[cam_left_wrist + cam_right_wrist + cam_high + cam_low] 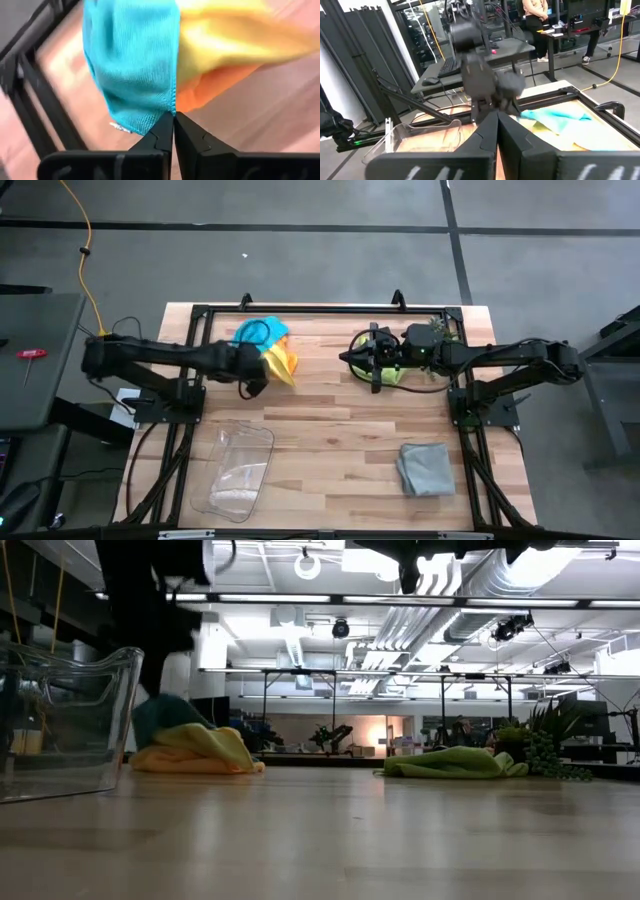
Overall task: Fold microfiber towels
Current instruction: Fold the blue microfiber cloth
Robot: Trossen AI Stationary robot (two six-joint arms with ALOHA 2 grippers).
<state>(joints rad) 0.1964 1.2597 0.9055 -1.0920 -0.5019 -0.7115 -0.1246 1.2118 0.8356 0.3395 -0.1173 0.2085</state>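
High view, working from the frame's bottom upward: a grey towel [425, 468] is lying folded at lower right, so one cloth looks done, beside a clear tray [238, 471] at lower left. Farther up, the lime towel [392, 370] is sitting crumpled under the right gripper [350, 358], whose fingers are closed on nothing (it seems to be waiting). At upper left the teal towel [132, 65], yellow towel [230, 35] and orange towel [210, 87] are lying heaped, unfolded. The left gripper [173, 125] is pinching shut right at the teal hem; whether cloth is caught is unclear.
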